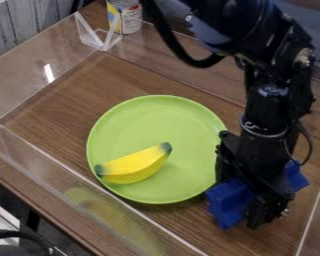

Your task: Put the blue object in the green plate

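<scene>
The blue object [227, 204] is a dark blue block whose ends stick out on both sides of my black gripper [263, 207], at the lower right of the camera view. The gripper points straight down and its fingers close around the block's middle, holding it just above the wooden table. The block's centre is hidden by the gripper. The green plate [160, 118] lies directly to the left, its right rim close to the block's near end. A yellow banana [133, 165] rests in the plate's front left part.
Clear plastic walls [29, 75] fence the wooden table on the left and front. A white bottle with a yellow label [121, 15] and a clear plastic stand [96, 35] are at the back left. The arm's dark links fill the upper right.
</scene>
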`<act>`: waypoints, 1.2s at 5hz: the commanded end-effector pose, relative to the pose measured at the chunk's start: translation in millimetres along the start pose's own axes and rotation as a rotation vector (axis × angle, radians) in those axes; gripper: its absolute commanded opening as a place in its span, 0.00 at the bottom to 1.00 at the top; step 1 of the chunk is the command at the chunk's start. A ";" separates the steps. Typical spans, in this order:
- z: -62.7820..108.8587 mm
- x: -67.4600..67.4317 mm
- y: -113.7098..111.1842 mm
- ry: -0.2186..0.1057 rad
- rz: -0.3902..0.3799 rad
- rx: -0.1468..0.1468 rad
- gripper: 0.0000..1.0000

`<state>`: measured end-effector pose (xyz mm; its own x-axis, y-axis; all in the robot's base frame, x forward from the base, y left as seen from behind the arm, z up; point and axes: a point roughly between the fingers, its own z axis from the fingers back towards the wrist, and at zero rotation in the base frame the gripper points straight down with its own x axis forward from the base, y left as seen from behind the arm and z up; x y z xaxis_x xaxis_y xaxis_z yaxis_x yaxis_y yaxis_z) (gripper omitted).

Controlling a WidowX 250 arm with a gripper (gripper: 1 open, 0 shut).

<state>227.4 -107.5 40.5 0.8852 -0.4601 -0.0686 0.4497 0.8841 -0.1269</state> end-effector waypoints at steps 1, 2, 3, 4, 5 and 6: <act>22.6 4.3 1.0 -0.080 -0.002 0.001 0.00; 24.6 3.8 2.0 -0.084 0.000 -0.002 0.00; 27.3 3.0 3.1 -0.088 0.002 -0.007 0.00; 30.7 2.1 4.6 -0.093 0.004 -0.012 0.00; 35.3 1.1 6.7 -0.100 0.009 -0.016 0.00; 40.2 0.0 8.9 -0.106 0.013 -0.021 0.00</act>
<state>228.9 -95.7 62.2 0.8947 -0.4453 -0.0336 0.4356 0.8869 -0.1539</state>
